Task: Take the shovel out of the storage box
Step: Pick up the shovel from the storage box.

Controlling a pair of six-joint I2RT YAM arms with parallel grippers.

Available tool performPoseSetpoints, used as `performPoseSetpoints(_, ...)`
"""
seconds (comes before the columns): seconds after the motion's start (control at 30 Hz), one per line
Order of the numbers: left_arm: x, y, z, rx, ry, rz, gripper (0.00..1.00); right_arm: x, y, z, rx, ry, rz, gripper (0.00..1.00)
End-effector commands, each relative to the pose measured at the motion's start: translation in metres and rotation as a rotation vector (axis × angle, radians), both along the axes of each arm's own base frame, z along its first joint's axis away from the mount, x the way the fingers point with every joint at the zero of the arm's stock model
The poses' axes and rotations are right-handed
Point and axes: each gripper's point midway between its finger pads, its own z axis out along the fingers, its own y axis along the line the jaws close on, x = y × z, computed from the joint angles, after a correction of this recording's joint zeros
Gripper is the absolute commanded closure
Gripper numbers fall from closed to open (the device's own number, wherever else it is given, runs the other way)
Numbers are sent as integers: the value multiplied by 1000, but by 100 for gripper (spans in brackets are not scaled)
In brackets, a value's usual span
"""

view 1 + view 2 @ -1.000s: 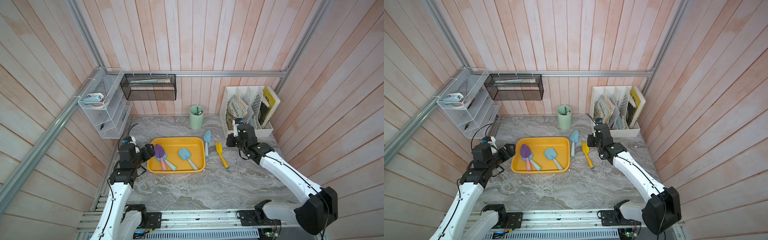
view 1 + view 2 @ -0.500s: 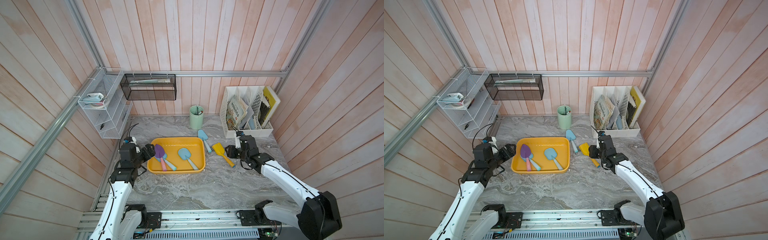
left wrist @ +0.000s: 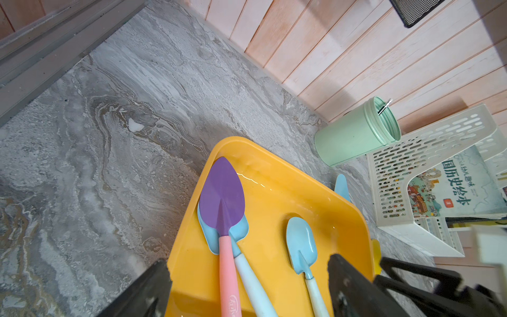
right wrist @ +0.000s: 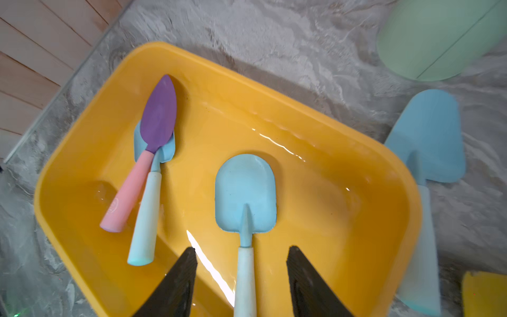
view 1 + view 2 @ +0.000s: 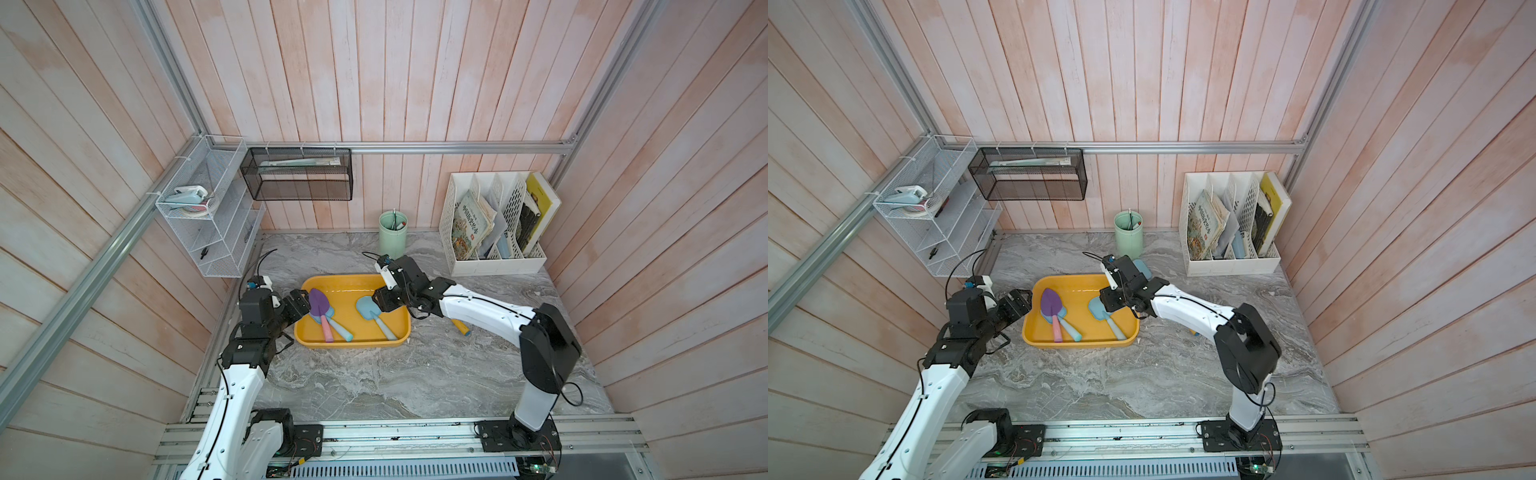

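Your storage box (image 5: 353, 343) sits on the marble tabletop (image 5: 374, 386), and three shovels lie in it. The round-bladed blue shovel (image 4: 245, 192) lies alone on the box floor near the right end. Its blade points toward the box's far wall and its pale handle toward the near wall. Your right gripper (image 4: 242, 249) hangs over that end of the box with its jaws spread. One finger (image 4: 175, 285) stands on each side of the handle with a gap showing on both sides, so nothing is pinched. At the box's left end the purple shovel (image 3: 222, 197), which has a pink handle, lies across a pale blue shovel (image 4: 145, 216). Their blades are stacked near the box's far left corner. Your left gripper (image 3: 247, 258) hovers at the box's left end with its jaws wide apart. Those two handles show between its fingers, and it grips nothing. Outside the box, a narrow-tipped blue shovel (image 4: 430, 142) lies flat on the tabletop just past the far right corner. A yellow shovel (image 5: 461, 329) lies to the right of the box, mostly hidden under the right arm in both top views. The mint-green cup (image 5: 392, 241) stands behind the box. The white file rack (image 5: 498, 266) stands behind and to the right of the box, well apart from it.
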Motion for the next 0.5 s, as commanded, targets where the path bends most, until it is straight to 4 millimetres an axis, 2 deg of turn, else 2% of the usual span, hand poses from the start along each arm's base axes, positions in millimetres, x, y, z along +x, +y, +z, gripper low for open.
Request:
performPoseSetpoints(0.0, -3, 2, 0, 19, -4, 8, 7, -13, -1, -34, -127, 72, 63, 45)
performPoseSetpoints(0.23, -4, 4, -9, 25, 19, 15, 7, -30, 4, -75, -250, 100, 106, 46)
performPoseSetpoints(0.47, -4, 5, -14, 28, 29, 18, 7, -46, -3, -97, -291, 156, 124, 47)
